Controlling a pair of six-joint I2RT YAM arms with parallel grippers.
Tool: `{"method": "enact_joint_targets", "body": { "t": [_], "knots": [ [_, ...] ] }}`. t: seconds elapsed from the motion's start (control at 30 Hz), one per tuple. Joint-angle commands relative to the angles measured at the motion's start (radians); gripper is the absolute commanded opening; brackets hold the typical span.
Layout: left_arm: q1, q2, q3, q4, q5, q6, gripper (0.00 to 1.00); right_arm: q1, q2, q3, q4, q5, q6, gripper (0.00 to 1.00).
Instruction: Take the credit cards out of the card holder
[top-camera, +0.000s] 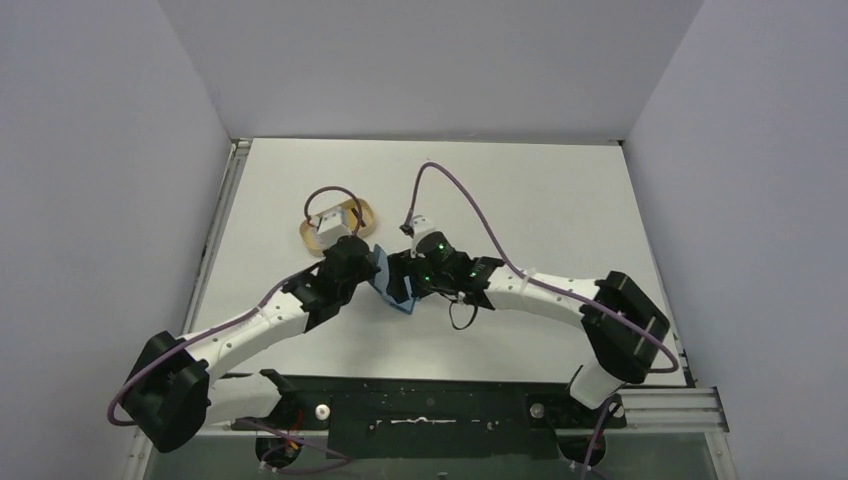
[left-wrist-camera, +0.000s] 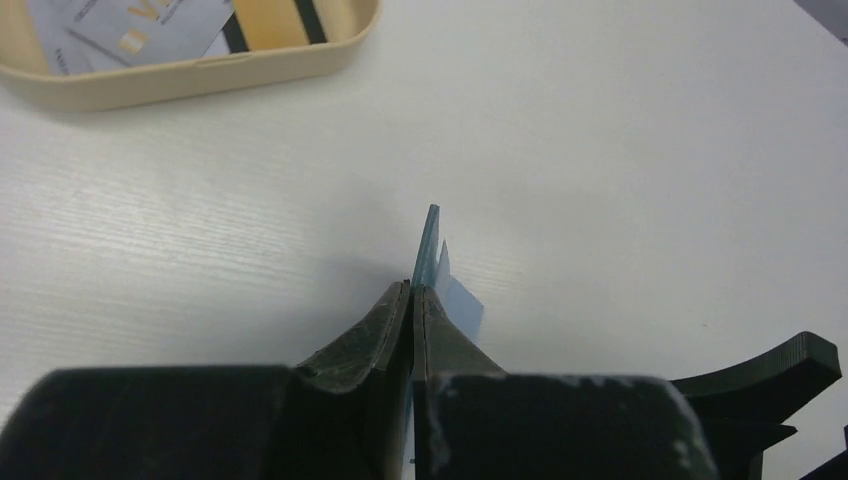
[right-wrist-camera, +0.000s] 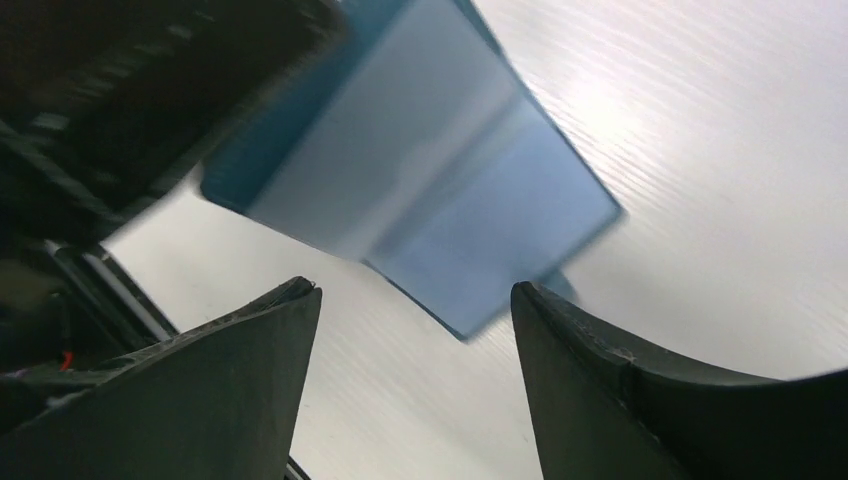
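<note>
left gripper (left-wrist-camera: 412, 292): jaws pressed fully together, pinching one thin edge of the small teal-blue folding card holder (right-wrist-camera: 420, 190). In the left wrist view the holder is edge-on and upright, sticking straight out past the black jaws. It throws a shadow on the white wood-grain table (top-camera: 560, 200). Cannot tell whether its far edge touches the table.

right gripper (right-wrist-camera: 415, 300): jaws wide apart, gripping nothing. One lower corner of the holder sits between the two jaws, and no contact with either shows. The holder's lighter blue inner pockets face the right wrist camera. They are blurred, so cannot tell if any card sits in them.

In the top view both grippers meet at the holder, mid-table, left one on its left side, right one on its right.

Counts:
- 1 card holder.
- 1 oval tan tray (left-wrist-camera: 200, 78), beyond the left gripper, apart from the holder.
- At least 3 credit cards (left-wrist-camera: 130, 30) visible lying flat in the tray: overlapping whitish-grey ones with print, one yellowish with dark stripes, side by side. They are cut off by the frame edge.
</note>
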Motion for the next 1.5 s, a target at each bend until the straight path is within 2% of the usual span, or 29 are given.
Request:
{"method": "enact_joint_targets", "body": {
  "t": [0.0, 0.1, 0.3, 0.43, 0.57, 0.73, 0.87, 1.0, 1.07, 1.27, 1.47],
  "knots": [
    [-0.084, 0.005, 0.153, -0.145, -0.131, 0.100, 0.00, -0.025, -0.207, -0.130, 0.039, 0.286, 0.066, 0.72],
    [-0.153, 0.061, 0.212, -0.191, -0.193, 0.125, 0.00, -0.044, -0.348, -0.230, -0.014, 0.419, 0.105, 0.74],
    [-0.332, 0.260, 0.374, -0.318, -0.384, 0.150, 0.00, -0.126, -0.670, -0.405, -0.159, 0.537, 0.183, 0.75],
    [-0.400, 0.383, 0.471, -0.383, -0.451, 0.148, 0.00, -0.163, -0.834, -0.439, -0.267, 0.586, 0.195, 0.77],
    [-0.424, 0.458, 0.534, -0.433, -0.463, 0.128, 0.00, -0.192, -0.891, -0.432, -0.318, 0.579, 0.187, 0.79],
    [-0.423, 0.466, 0.555, -0.440, -0.443, 0.114, 0.00, -0.196, -0.872, -0.420, -0.269, 0.514, 0.164, 0.79],
    [-0.399, 0.432, 0.530, -0.450, -0.409, 0.063, 0.00, -0.198, -0.813, -0.408, -0.123, 0.276, 0.113, 0.79],
    [-0.304, 0.316, 0.308, -0.285, -0.274, -0.027, 0.00, -0.189, -0.694, -0.371, 0.049, 0.012, 0.130, 0.78],
    [-0.259, 0.266, 0.202, -0.202, -0.225, -0.074, 0.00, -0.176, -0.639, -0.365, 0.155, -0.062, 0.171, 0.78],
    [-0.169, 0.207, -0.047, 0.027, -0.124, -0.203, 0.00, -0.126, -0.488, -0.382, 0.414, -0.100, 0.304, 0.78],
    [-0.129, 0.220, -0.197, 0.220, -0.078, -0.264, 0.00, -0.025, -0.238, -0.280, 0.539, -0.073, 0.422, 0.77]
  ]
}}
